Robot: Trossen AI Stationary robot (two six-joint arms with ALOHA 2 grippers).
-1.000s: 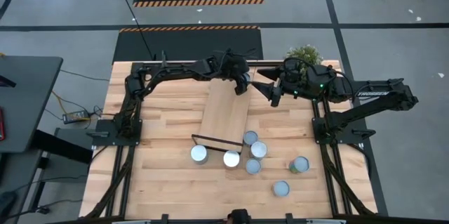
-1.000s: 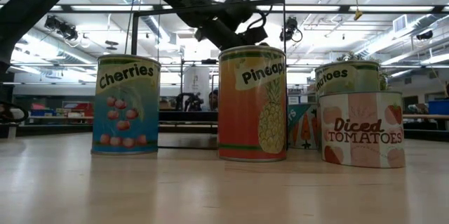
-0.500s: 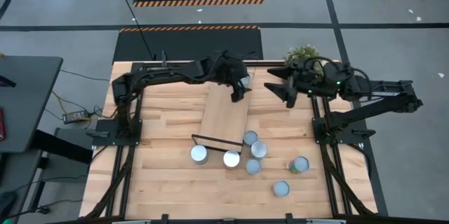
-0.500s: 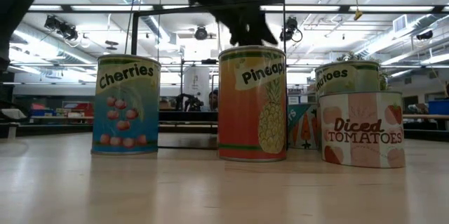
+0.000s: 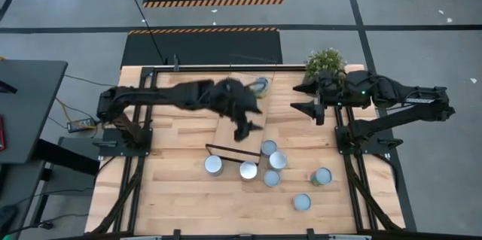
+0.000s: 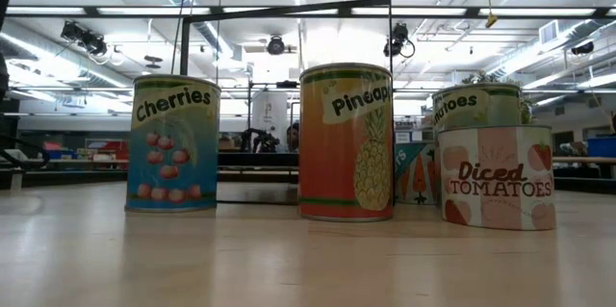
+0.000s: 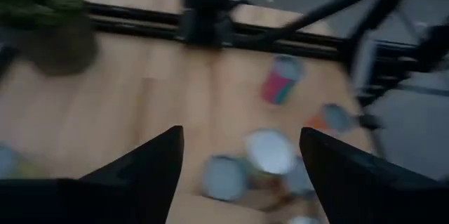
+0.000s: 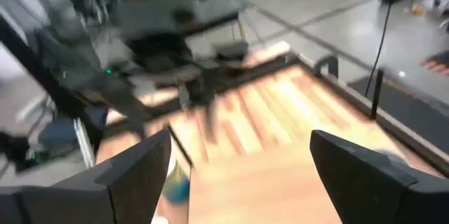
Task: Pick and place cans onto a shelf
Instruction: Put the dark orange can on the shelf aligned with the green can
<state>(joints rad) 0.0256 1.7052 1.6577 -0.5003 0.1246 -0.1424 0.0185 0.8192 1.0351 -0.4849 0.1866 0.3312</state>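
The pale wood shelf (image 5: 252, 112) lies flat on the table, its black frame (image 5: 226, 150) at its near end. One can (image 5: 260, 86) stands at the shelf's far end. Several silver-topped cans (image 5: 269, 147) stand on the table near the frame. In the low view they show as Cherries (image 6: 173, 143), Pineapple (image 6: 346, 143) and Diced Tomatoes (image 6: 496, 177). My left gripper (image 5: 248, 127) hovers open and empty over the shelf's middle; its wrist view (image 7: 242, 175) looks down on the cans (image 7: 270, 150). My right gripper (image 5: 300, 97) is open and empty beside the shelf's far right.
A potted green plant (image 5: 325, 61) stands at the table's far right corner, just behind my right arm. One red and teal can (image 5: 321, 176) shows its side at the near right, and another can (image 5: 302, 202) stands nearer the front edge.
My left gripper has drawn back from the shelf's far end toward the table's near edge and now hovers over the shelf's middle. A can now shows at the far end where the gripper was. My right gripper has moved toward the table's right edge, away from the shelf.
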